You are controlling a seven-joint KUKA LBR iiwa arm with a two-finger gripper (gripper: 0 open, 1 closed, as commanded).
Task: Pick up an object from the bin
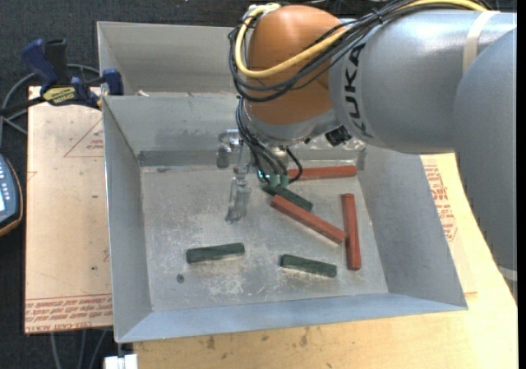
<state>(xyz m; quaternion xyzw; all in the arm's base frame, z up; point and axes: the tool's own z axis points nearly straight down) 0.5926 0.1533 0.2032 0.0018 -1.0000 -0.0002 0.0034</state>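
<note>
My tool [237,199] hung low over bare floor of the bin [123,195], just left of the heaped red sticks [308,219], probably lining up on them; how open it stood, I couldn't tell.

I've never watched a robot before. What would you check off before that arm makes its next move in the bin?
1. Gripper inside the bin, away from its walls: ok.
2. Something to grab right below the gripper: not ok. It hangs over bare floor, and the left green stick lies nearer the front, apart from it.
3. That stick lies alone, with room around it: ok.
4. Red sticks on the right easy to take singly: not ok, as they lie crowded together.
5. Anything hidden under the orange cover: cannot tell.
</note>
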